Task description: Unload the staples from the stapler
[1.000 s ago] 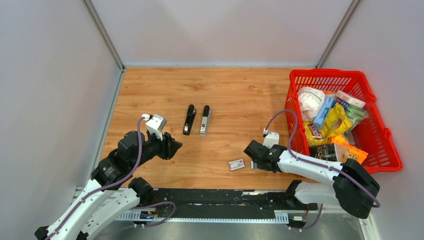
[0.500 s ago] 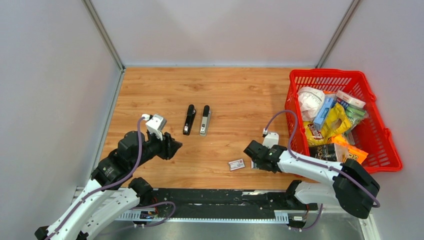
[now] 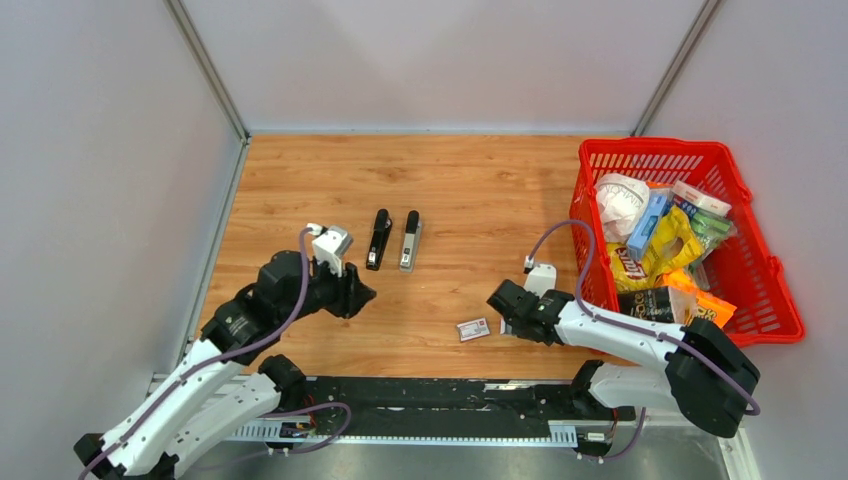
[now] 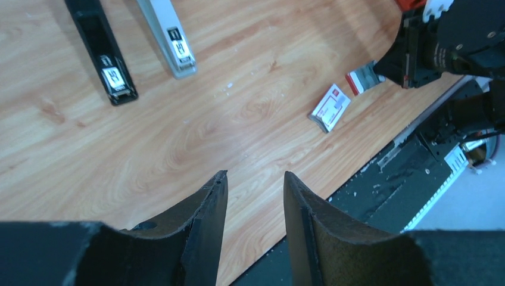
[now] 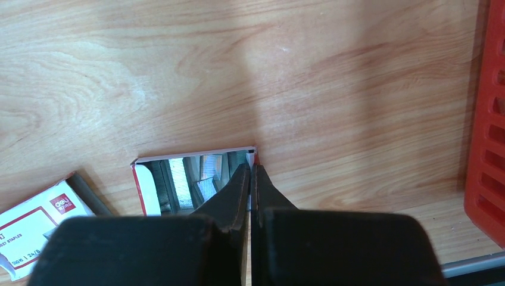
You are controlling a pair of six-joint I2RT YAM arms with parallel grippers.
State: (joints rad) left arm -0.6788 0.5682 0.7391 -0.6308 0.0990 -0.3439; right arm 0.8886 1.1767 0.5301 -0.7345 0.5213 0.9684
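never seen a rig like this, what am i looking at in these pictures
Two robot arms stand at the near edge of a wooden table. One picture looks down from above; the other two come from a camera on each wrist. On the table lie a black stapler and a grey stapler side by side, a small white-and-red box and an open tray with something shiny inside. A red basket of packets sits at the right. The left claw is open and empty. The right claw is shut, its tips at the tray's edge; a grip is unclear.
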